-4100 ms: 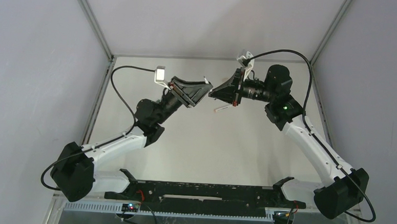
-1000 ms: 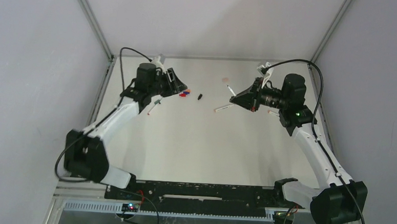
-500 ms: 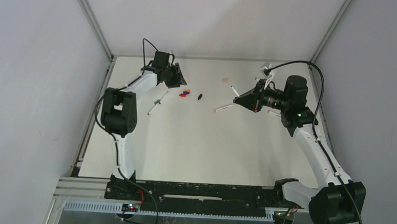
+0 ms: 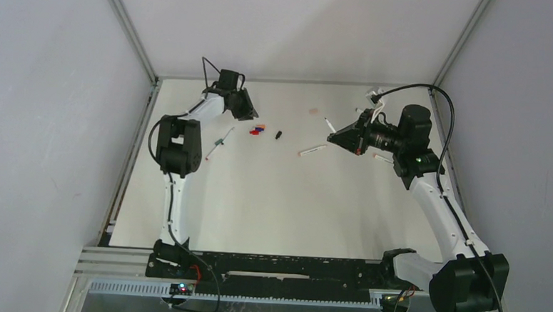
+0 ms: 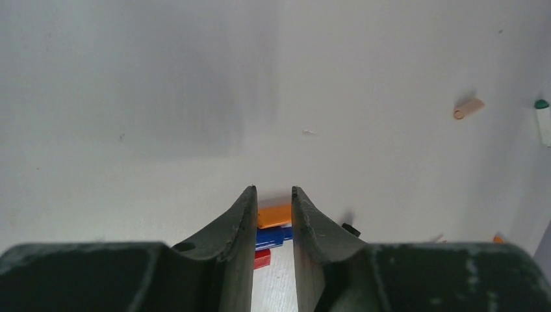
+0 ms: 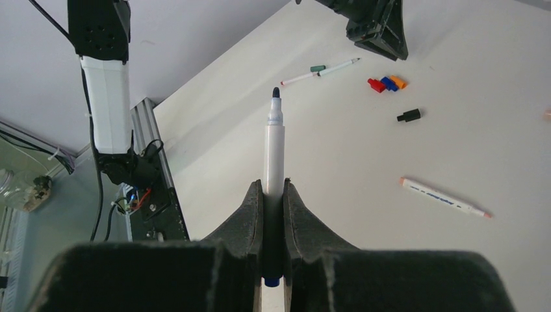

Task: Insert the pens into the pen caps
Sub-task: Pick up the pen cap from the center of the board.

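Note:
My right gripper (image 6: 273, 185) is shut on a white pen (image 6: 274, 146) with a dark blue tip and holds it above the table; it is right of centre in the top view (image 4: 332, 138). My left gripper (image 5: 273, 190) is narrowly open and empty, hovering just behind the orange cap (image 5: 274, 214), blue cap (image 5: 273, 237) and red cap (image 5: 262, 259). These caps lie together (image 4: 257, 131). A black cap (image 4: 278, 135) lies to their right. A pinkish cap (image 4: 314, 111) lies farther back. An orange-ended pen (image 4: 312, 151) and a green-marked pen (image 4: 221, 140) lie loose.
Another white pen (image 4: 327, 124) lies behind my right gripper, and one with a red end (image 4: 382, 159) lies under the right arm. The left arm's elbow (image 4: 176, 147) stands folded near the table's left edge. Grey walls close in the back and sides.
The grippers, once close together high over the middle, have parted. The left arm came down, its elbow moving back and in from the far left; its gripper stays by the caps. The right gripper moved a little to the right and down.

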Available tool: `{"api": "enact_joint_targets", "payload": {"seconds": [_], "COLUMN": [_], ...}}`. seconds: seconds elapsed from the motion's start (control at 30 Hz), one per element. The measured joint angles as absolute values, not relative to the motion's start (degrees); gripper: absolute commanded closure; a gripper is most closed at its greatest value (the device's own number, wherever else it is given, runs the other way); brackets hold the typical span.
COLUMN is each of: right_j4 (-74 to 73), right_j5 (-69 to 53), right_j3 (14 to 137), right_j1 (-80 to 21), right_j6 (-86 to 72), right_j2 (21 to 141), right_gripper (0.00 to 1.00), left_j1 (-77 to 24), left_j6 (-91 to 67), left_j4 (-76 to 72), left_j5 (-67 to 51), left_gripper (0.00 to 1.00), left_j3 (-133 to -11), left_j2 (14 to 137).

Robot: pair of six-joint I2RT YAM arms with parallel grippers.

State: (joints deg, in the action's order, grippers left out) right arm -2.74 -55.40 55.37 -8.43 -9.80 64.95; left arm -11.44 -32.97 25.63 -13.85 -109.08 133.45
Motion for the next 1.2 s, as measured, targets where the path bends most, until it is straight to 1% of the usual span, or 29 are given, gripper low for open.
{"api": "enact_joint_targets", "payload": {"seconds": [0.23,0.53,0.83,1.2], "right_j4": [-2.7,-1.9,-0.6,-0.2], "right_j5": [-55.4,-55.4,-55.4,-55.4], "right_j3": [55.4,54.4,53.3,52.1], "right_j1": [-8.2,-8.1,-7.9,-7.9], "right_j6": [-10.4,-10.8,-11.0,-11.5], "right_j2": [64.9,64.9,64.0,61.9], "right_gripper": [1.00,1.00,1.00,1.00], "left_j1": [-11.4,-11.6,-13.1,-15.8], "left_j6": [-33.8,-34.0,-31.8,-30.0], "left_j4": [28.0,27.4,25.4,23.4], "left_j5": [-15.7,-19.2,-22.7,-22.9], "left_gripper": [0.73,0.76,0.75,0.68], "left_j3": [-109.2,-107.1,-95.6,-82.5], "left_j2": [135.9,135.4,128.9,120.2]}}
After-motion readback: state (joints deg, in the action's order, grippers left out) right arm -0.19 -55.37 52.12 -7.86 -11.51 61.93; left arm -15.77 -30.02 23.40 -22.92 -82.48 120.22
